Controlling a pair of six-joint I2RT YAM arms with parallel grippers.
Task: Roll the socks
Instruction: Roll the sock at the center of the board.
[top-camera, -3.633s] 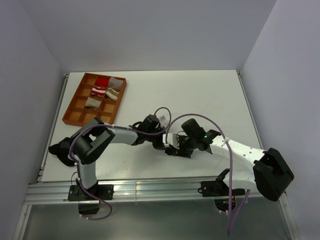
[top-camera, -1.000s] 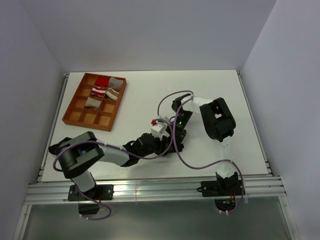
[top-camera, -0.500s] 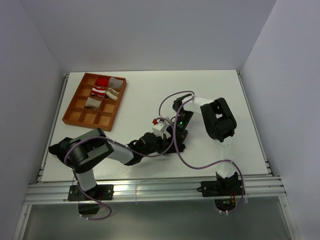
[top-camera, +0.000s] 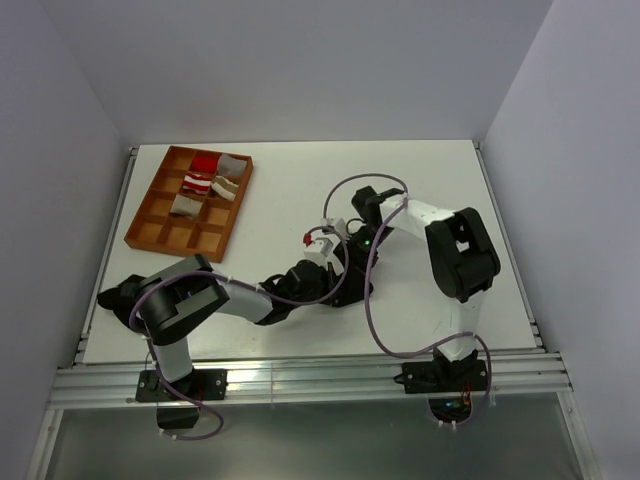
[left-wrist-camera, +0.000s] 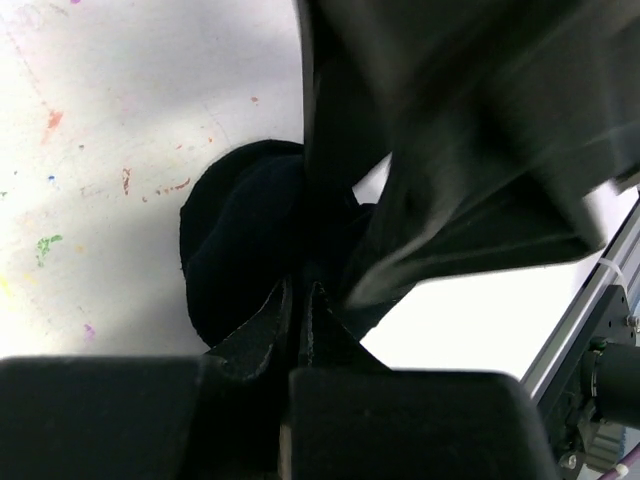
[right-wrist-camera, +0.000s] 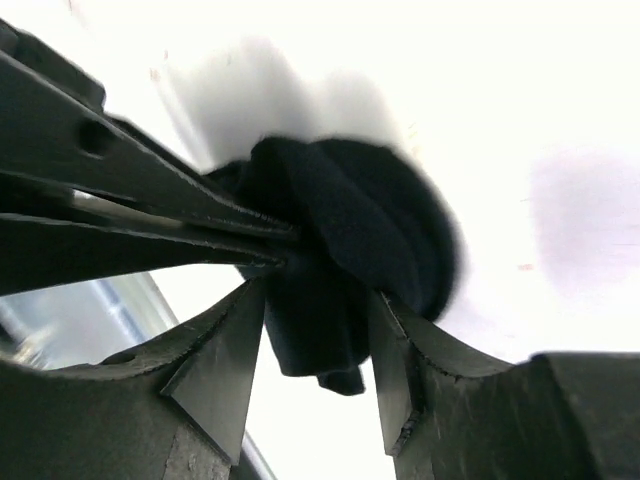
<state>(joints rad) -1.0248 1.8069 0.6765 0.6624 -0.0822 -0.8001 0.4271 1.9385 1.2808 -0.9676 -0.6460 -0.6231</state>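
Observation:
A black sock (left-wrist-camera: 235, 250) lies bunched on the white table near its middle; it also shows in the right wrist view (right-wrist-camera: 350, 220). My left gripper (left-wrist-camera: 300, 295) is shut on a fold of it, low over the table, and appears in the top view (top-camera: 333, 285). My right gripper (right-wrist-camera: 315, 340) is half open around the hanging end of the same sock, one finger on each side. In the top view (top-camera: 352, 278) it sits right against the left gripper, and the sock is mostly hidden under both. The left fingers (right-wrist-camera: 150, 200) reach in from the left.
A brown compartment tray (top-camera: 147, 195) stands at the back left, holding several rolled socks (top-camera: 215, 178) in its far compartments. The table's near edge and an aluminium rail (top-camera: 300, 375) run just below the grippers. Purple cables (top-camera: 368, 300) loop around both arms.
The right arm's elbow has swung to the right and its wrist has turned, while both grippers stay together at the sock. The left arm has shifted only slightly.

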